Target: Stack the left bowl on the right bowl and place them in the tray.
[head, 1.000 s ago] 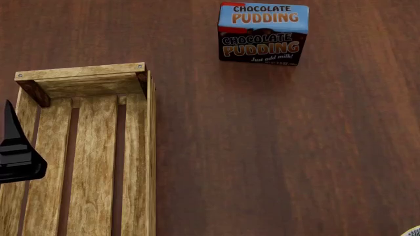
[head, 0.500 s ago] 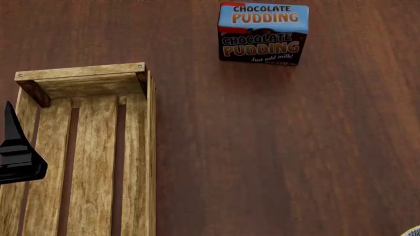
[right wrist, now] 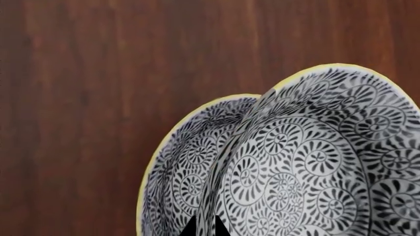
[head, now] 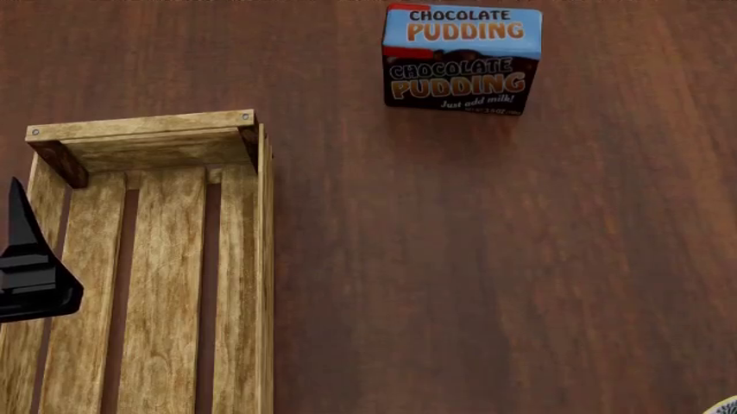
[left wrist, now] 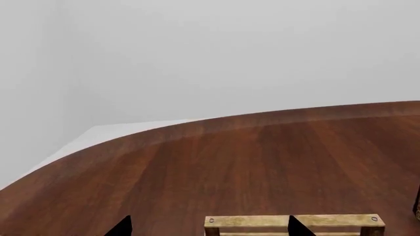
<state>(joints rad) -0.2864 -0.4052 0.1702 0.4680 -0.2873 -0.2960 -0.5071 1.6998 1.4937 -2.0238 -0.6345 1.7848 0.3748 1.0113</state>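
The tray [head: 150, 259], a light-wood slatted crate, lies at the left of the head view. Its end plank shows in the left wrist view [left wrist: 292, 220]. My left gripper [left wrist: 208, 230] is open and empty, with its fingertips [left wrist: 121, 227] wide apart over the tray's left side; it appears black in the head view [head: 29, 276]. Two black-and-white patterned bowls with yellow rims overlap in the right wrist view. My right gripper [right wrist: 204, 228] is shut on the upper bowl's rim wall. Only a sliver of bowl [head: 727, 404] shows in the head view's bottom right corner.
A blue-and-brown chocolate pudding box [head: 461, 60] stands at the back, right of the middle. The dark wood table [head: 484, 259] stretches between the tray and the bowls. Its curved far edge [left wrist: 196, 125] meets a grey wall.
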